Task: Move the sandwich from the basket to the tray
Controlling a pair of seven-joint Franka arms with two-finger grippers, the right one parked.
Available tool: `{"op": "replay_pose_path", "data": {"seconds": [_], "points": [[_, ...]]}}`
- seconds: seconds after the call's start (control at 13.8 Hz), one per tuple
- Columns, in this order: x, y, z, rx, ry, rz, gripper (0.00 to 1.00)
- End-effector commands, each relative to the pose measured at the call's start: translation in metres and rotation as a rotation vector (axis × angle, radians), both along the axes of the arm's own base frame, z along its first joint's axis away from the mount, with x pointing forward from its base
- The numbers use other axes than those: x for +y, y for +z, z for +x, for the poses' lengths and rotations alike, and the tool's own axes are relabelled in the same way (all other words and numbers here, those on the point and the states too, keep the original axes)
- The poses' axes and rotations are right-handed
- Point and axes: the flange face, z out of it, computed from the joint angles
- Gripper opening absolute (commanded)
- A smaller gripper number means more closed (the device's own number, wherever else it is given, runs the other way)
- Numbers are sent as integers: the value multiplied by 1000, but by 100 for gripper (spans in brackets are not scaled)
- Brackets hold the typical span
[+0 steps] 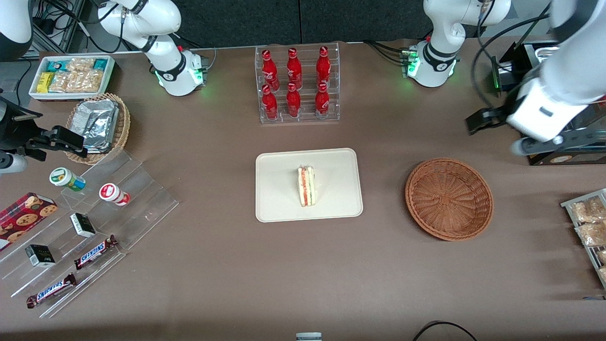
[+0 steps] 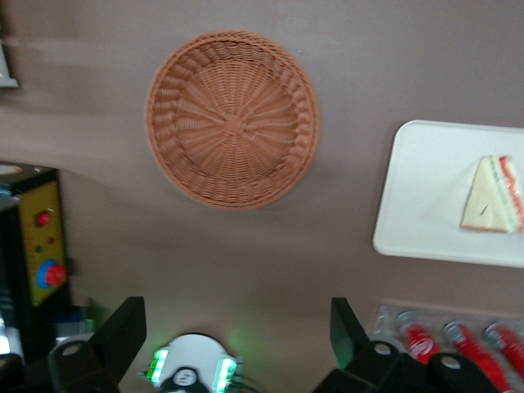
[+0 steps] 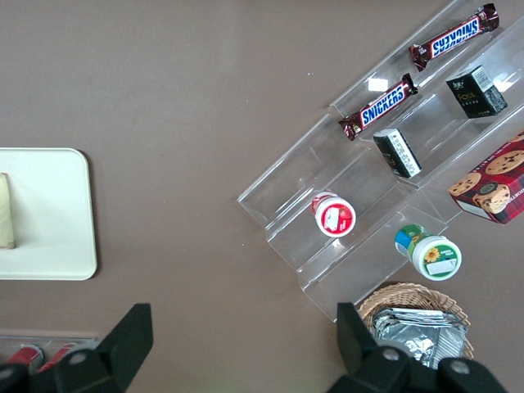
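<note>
One sandwich (image 1: 306, 185) lies on the tray (image 1: 274, 208), about mid-tray, filling edge up in the front view; tray sits mid-tabletop. Basket (image 1: 449, 199) holds nothing, beside the tray toward the working arm's end, well apart from it.

Hidden or cut off: gripper (image 1: 492, 135) is blurred in the front view, raised above the tabletop near the working arm's end edge, farther from the front camera than the basket; one dark finger tip shows, the other is hard to make out. Wrist view shows both dark fingers (image 2: 123, 332) spread wide with nothing between them. Tray is cut by the frame edge in the left wrist view, sandwich partly cut too. Black box with red button (image 2: 37, 254) only partly seen beside the gripper. Rack of red bottles (image 1: 296, 85) stands at the tabletop edge farthest from the front camera; only a few bottles show in the wrist view. Packets on a wire rack (image 1: 589, 227) are cut off at the working arm's end edge.

Sandwich vs jaws: well apart, not between them, no contact; basket lies between the gripper and the tray sideways, lower than the gripper.

Toward the parked arm's end: tan basket with foil packets (image 1: 97, 125), white bin (image 1: 71, 76), clear stepped stand (image 1: 94, 227) with Snickers bars (image 1: 94, 251)
</note>
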Motion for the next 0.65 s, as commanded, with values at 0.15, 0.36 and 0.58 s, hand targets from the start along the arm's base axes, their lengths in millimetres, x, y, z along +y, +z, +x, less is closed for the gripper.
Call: {"op": "replay_pose_path", "data": {"seconds": [0.15,0.36,0.58], "points": [[64,14,-19,9,-120,-35,99],[52,16,-17,3,-166,-21,99],[52,17,-16,-1,-152,-14,99]]}}
